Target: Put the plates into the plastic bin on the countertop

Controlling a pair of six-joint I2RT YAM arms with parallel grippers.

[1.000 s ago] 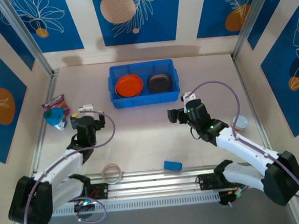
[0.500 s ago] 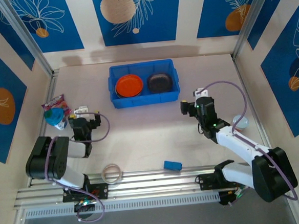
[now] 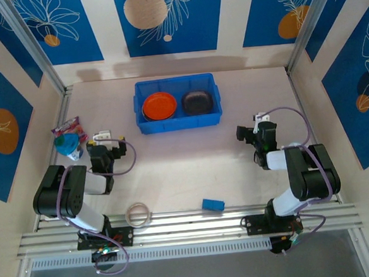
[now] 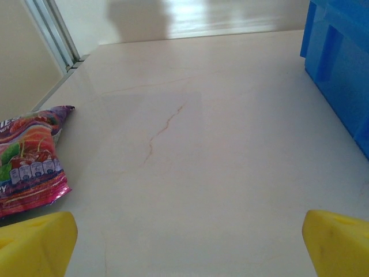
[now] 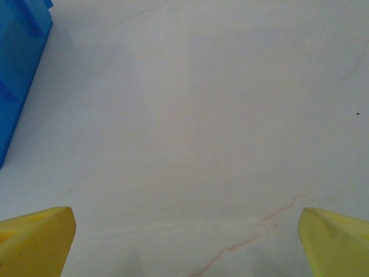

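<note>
- Spreading across the middle of the overhead view, the countertop [image 3: 186, 164] is pale beige and matte, and the left wrist view shows thin reddish hairline veins [image 4: 164, 130] in it
- Cream walls close the space at the back and on both sides, and they carry blue panels [image 3: 163, 19] printed with white leaves and orange discs
- The plastic bin [image 3: 179, 122] sits at the far middle of the countertop, near the back wall
- Two plates lie side by side inside the bin, the orange plate [image 3: 159, 105] on the left and the black plate [image 3: 199, 102] on the right
- A silver rail bed [image 3: 190, 225] runs along the near edge under the arm bases, and a slanted rail [image 3: 56, 138] lines the left edge
- The left gripper [image 3: 103, 140] sits low near the left edge, its yellow fingertips [image 4: 34, 242] spread wide with nothing between them
- A snack packet [image 3: 66, 129] and a teal object [image 3: 66, 147] lie just beside that gripper on its left, towards the slanted rail
- The right gripper [image 3: 258, 128] sits on the right side over bare surface, its jaws wide apart and holding nothing, with the bin's wall at the left edge of its wrist view
- A broad bare stretch of countertop lies between the two grippers, from the bin's front wall to the near rail bed
- A translucent ring [image 3: 138, 213] and a blue block [image 3: 212, 204] lie well apart close to that near rail bed
</note>
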